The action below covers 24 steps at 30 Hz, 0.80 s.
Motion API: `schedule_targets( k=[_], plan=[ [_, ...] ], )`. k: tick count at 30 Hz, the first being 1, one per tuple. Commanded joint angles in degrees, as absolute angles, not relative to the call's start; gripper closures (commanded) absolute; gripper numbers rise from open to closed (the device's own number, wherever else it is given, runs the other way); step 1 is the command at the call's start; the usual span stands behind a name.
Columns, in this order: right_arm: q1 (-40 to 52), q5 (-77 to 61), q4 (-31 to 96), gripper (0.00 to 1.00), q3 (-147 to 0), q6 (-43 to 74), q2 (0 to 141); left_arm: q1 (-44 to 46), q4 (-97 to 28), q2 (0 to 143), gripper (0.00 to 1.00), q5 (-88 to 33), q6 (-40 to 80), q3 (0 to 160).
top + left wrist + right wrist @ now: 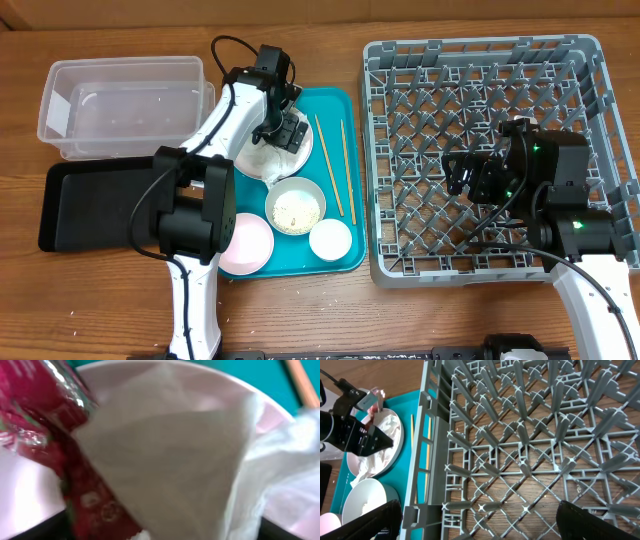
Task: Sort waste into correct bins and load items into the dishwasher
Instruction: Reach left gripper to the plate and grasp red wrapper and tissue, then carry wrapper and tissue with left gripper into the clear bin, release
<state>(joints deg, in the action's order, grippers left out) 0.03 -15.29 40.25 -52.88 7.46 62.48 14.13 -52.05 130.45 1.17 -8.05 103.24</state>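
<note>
Flat teal tray [343,100] with rounded corners, lying near the middle of a brown, wood-grained desk [300,320].

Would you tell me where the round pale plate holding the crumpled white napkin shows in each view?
Overhead: the round pale plate sits at the teal plastic tray's upper left, under the left gripper.
Left wrist: it fills the frame, rim arcing across the top.
Right wrist: far left, behind the left gripper.
Shared landmark: the teal plastic tray under it.
</note>
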Motion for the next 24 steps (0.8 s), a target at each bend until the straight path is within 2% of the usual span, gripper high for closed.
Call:
schedule_targets(
  k=[1,6,7,15,24],
  plan=[
    [-0.1,-16.0,40.0,0.00,-54.4,7.4,62.5,13.9,-51.7,131.4,0.36,1.8,-7.0,104.2],
    [-0.1,-16.0,40.0,0.00,-54.4,7.4,62.5,13.9,-52.1,133.1,0.93,1.8,-7.0,104.2],
    [-0.1,-16.0,40.0,0.00,-54.4,7.4,62.5,13.9,-52.3,133.1,0.96,1.9,-6.5,104.2],
    [-0.1,-16.0,40.0,0.00,-54.4,7.4,62.5,13.1,-57.5,131.5,0.96,1.5,1.1,112.2],
    [-0.1,-16.0,40.0,0.00,-54.4,7.4,62.5,9.0,-74.8,129.8,0.96,-0.3,4.5,140.0]
  ],
)
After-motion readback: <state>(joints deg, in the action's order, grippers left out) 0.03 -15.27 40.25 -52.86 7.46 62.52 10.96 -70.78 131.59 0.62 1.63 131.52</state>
